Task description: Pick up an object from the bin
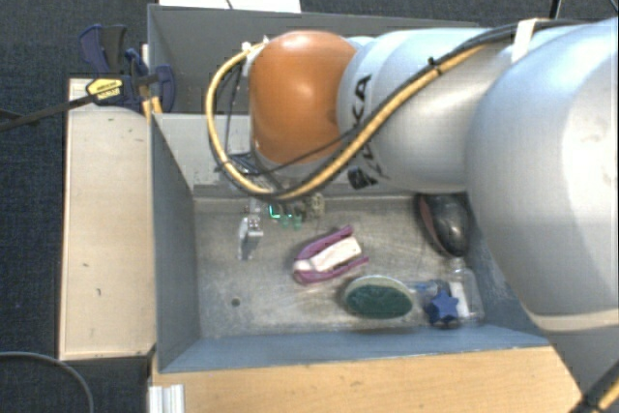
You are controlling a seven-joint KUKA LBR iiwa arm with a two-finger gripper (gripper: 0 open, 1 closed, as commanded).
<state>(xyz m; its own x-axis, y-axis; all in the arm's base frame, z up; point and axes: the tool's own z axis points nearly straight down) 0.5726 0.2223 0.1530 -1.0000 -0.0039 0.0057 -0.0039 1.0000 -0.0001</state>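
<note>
The gripper (251, 235) hangs beneath the orange wrist cover (295, 97), over bare floor at the back left of the grey metal bin (179, 247); whether it is apart or together I cannot tell. Just right of it lies a purple and white oblong thing (329, 256). Beyond are a dark green oval pad (377, 298), a blue piece in clear wrapping (445, 305), and a dark grey rounded object (440, 222) half hidden by the arm
</note>
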